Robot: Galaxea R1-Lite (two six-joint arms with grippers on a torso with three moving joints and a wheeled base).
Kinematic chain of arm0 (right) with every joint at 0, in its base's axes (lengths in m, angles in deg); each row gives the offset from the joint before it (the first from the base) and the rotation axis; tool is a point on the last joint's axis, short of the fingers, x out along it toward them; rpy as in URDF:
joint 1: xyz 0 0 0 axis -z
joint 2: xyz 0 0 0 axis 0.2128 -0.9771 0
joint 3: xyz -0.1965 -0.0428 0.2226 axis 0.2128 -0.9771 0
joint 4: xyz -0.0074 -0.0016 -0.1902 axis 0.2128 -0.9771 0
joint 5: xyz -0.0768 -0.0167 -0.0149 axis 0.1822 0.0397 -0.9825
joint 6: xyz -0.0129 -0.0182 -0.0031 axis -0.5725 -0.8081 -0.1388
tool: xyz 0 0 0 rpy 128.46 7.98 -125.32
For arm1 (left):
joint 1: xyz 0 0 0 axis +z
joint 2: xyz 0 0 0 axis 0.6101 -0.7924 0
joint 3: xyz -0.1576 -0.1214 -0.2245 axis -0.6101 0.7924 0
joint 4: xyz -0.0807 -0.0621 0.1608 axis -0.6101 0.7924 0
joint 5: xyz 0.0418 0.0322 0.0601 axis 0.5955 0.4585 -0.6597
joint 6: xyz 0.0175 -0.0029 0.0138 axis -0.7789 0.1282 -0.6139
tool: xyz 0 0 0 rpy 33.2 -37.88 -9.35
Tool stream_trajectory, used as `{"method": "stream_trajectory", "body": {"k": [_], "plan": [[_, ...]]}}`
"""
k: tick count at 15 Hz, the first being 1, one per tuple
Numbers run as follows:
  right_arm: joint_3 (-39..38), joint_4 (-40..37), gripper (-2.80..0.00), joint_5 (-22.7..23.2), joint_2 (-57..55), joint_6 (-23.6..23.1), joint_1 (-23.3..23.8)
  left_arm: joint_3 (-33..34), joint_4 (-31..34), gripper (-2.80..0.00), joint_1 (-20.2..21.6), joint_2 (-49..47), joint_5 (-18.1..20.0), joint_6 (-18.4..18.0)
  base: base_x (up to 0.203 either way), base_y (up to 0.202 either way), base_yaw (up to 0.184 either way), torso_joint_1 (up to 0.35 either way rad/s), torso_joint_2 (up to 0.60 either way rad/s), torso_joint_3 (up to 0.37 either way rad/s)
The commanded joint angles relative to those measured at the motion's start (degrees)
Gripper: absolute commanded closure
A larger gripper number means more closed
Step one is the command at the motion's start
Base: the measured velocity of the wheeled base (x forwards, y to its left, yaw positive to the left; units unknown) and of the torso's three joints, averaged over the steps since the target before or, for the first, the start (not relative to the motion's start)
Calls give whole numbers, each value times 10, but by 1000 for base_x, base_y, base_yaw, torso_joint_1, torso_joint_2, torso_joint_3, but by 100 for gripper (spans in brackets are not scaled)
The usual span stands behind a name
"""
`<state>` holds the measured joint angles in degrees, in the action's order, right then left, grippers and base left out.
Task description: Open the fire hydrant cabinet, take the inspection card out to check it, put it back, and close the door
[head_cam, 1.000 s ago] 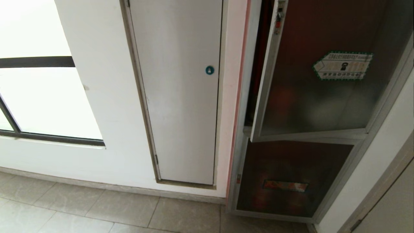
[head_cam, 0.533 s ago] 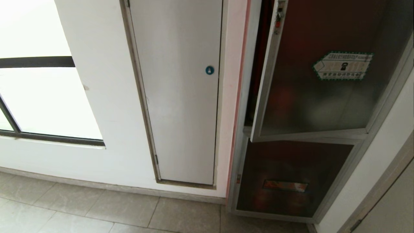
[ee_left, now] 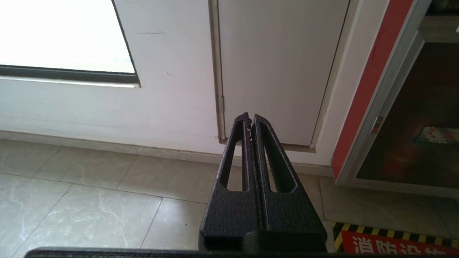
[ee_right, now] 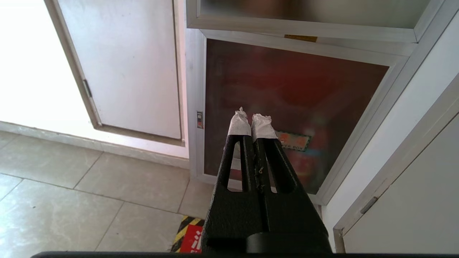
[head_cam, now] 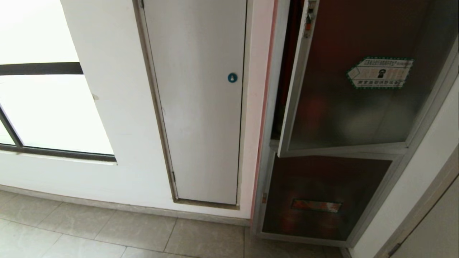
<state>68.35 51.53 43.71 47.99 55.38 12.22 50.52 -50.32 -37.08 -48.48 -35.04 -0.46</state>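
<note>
Both the left gripper [ee_left: 250,120] and right gripper [ee_right: 252,120] are closed, empty; the door [head_cam: 358,89], ajar above them, could swing if clipped.

Fire hydrant cabinet [head_cam: 267,172]: tall brushed-silver frame standing against the wall at floor level, a strip of red interior showing at its left edge. Door [head_cam: 358,107]: dark tinted glass panel in a silver frame, hanging slightly ajar with its latch edge swung out from the frame, carrying a green-bordered hexagonal sticker [head_cam: 380,72] and a red-and-chrome latch [head_cam: 309,19] near the top. Inspection card: not showing in any view.
</note>
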Motion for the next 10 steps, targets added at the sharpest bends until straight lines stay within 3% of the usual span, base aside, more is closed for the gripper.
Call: {"method": "stream_trajectory", "body": {"k": [1,4,10], "plan": [[0,0,0,0,-1,0,0,1,0,0,0,-1,0,0,0,0,0,0,0,0],[0,0,0,0,-1,0,0,1,0,0,0,-1,0,-2,23,0,0,1,-2,-1],[0,0,0,0,-1,0,0,1,0,0,0,-1,1,-2,190,0,1,6,1,2]]}}
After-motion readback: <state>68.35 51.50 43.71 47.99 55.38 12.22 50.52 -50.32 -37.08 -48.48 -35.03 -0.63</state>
